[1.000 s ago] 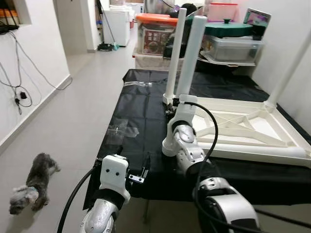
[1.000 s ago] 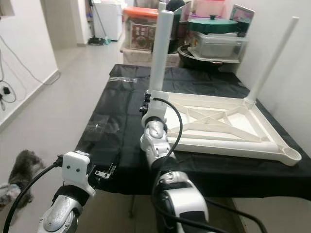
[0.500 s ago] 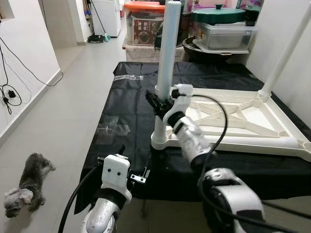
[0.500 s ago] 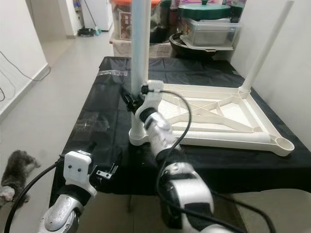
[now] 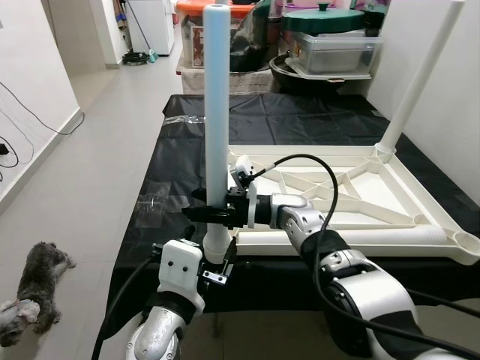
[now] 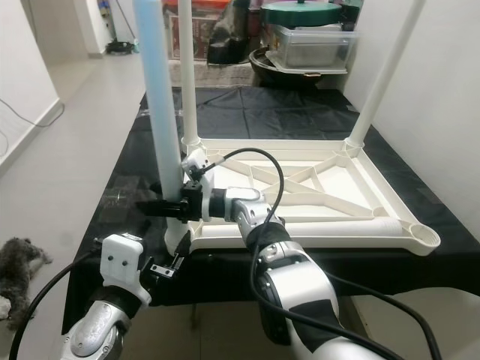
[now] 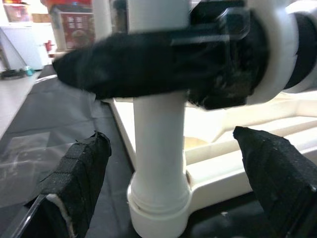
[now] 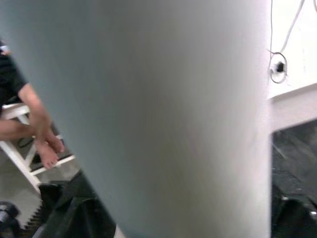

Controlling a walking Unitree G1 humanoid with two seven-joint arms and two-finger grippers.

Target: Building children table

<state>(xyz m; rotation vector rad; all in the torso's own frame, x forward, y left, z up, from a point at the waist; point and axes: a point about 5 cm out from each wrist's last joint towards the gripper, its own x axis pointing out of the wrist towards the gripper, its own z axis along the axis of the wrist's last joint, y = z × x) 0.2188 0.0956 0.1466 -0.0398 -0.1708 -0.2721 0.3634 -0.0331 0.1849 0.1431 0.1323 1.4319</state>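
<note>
The white children's table (image 5: 352,196) lies upside down on a black-covered surface. A pale upright leg (image 5: 216,112) stands in its near left corner socket. My right gripper (image 5: 204,214) is shut on this leg low down, with its forearm lying crosswise. My left gripper (image 7: 171,144) is open just in front of the leg's base (image 7: 159,208), one finger (image 7: 74,183) on each side and neither touching. Two more legs stand at the far corners (image 6: 187,75) (image 5: 420,75). The near right corner has an open round socket (image 6: 424,238).
A small grey dog (image 5: 34,289) is on the floor to the left. Storage boxes and a green-lidded pot (image 5: 330,30) crowd the far end. A wall runs close on the right. A clear plastic bag (image 5: 157,202) lies on the cloth. A person's bare foot (image 8: 44,148) appears in the right wrist view.
The camera has shifted. My right arm has swung from reaching forward to lying crosswise and grips the leg. The left gripper now sits closer to the leg's base.
</note>
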